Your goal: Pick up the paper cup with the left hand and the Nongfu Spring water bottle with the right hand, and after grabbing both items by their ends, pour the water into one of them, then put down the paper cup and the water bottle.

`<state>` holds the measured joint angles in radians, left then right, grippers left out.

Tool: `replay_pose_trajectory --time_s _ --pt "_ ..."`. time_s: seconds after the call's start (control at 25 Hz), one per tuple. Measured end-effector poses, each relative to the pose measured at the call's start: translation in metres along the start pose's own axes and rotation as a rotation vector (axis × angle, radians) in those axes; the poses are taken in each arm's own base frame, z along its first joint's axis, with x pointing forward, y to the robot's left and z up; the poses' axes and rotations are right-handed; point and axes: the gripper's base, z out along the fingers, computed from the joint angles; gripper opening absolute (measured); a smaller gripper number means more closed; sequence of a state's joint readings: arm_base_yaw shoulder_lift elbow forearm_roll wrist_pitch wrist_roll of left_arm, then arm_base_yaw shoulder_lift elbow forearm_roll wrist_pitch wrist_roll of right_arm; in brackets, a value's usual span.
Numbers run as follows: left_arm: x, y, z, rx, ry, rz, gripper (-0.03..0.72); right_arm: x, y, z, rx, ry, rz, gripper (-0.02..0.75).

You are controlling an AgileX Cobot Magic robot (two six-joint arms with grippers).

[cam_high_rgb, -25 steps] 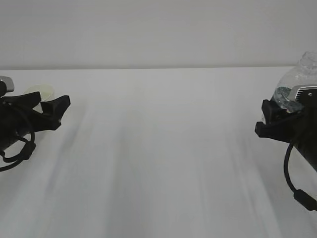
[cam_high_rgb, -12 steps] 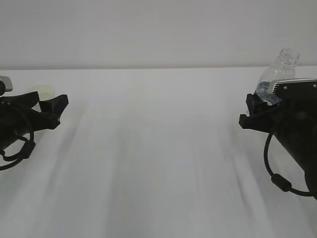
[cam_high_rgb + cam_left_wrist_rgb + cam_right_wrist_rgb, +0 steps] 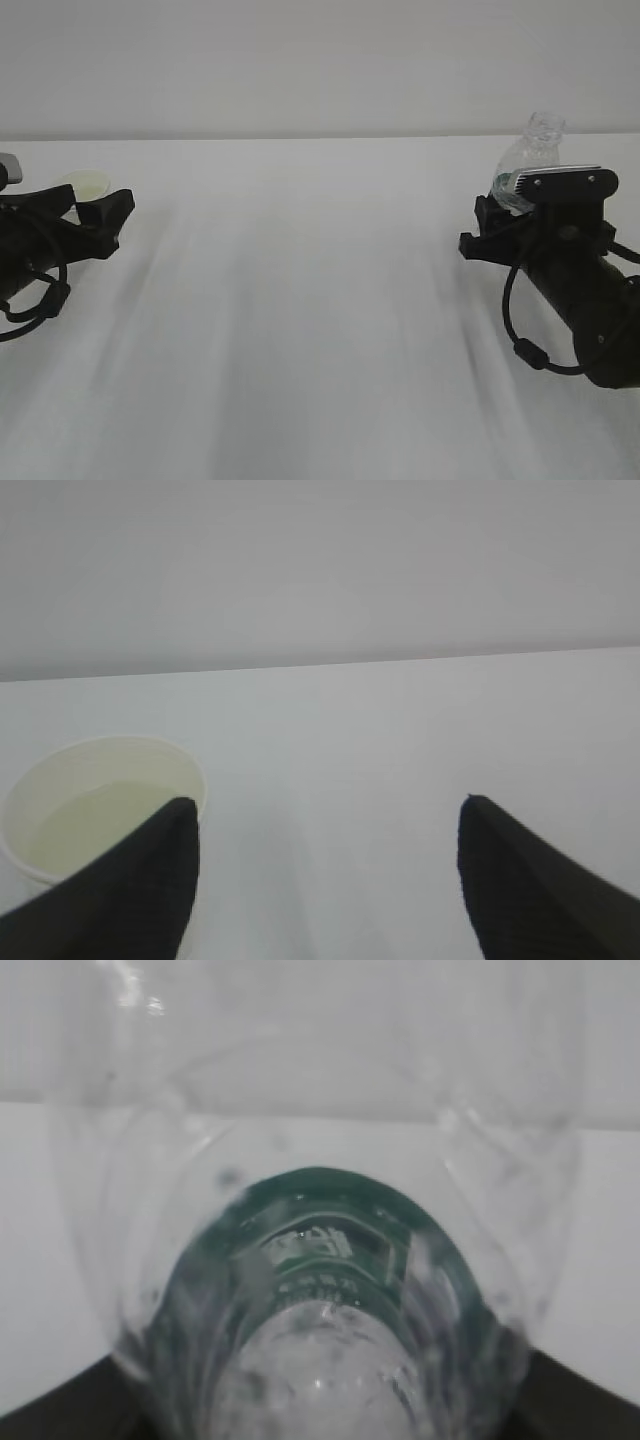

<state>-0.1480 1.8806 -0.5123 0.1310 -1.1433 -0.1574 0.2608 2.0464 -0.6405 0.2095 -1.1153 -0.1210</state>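
Note:
The paper cup (image 3: 95,805) is white with a pale cream inside and stands on the table at the lower left of the left wrist view. My left gripper (image 3: 325,805) is open; its left finger (image 3: 140,890) overlaps the cup's near side, so the cup lies outside the gap. In the exterior view the cup (image 3: 85,183) peeks out behind the left gripper (image 3: 105,215). My right gripper (image 3: 488,230) is shut on the Nongfu Spring water bottle (image 3: 530,150), lifted and leaning right with its neck up. Its clear body and green label (image 3: 320,1225) fill the right wrist view.
The white table (image 3: 310,300) runs back to a pale wall. The right arm's black body and looped cable (image 3: 560,300) hang low over the table on the right side.
The right arm has swung left towards the middle, carrying the bottle, which keeps about the same tilt. The left gripper has barely shifted and stays open by the cup.

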Motion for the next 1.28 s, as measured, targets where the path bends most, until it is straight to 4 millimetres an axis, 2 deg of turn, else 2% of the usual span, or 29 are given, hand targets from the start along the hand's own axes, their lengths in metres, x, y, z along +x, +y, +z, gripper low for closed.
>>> replay_pose_trajectory --time_s 0.64,0.84,1.04,1.28 --pt "0.0 0.002 0.0 -0.022 -0.004 -0.01 0.575 0.024 0.009 0.039 -0.007 0.054 0.0 0.43" --pt "0.0 0.002 0.0 -0.024 -0.004 -0.011 0.575 0.024 0.005 0.048 0.007 0.058 0.009 0.43" --pt "0.0 0.002 0.0 -0.024 -0.004 -0.008 0.566 0.025 -0.005 0.05 0.033 0.064 0.017 0.43" --pt "0.0 0.002 0.0 -0.026 -0.004 -0.009 0.561 0.025 -0.005 0.05 0.036 0.064 0.019 0.43"
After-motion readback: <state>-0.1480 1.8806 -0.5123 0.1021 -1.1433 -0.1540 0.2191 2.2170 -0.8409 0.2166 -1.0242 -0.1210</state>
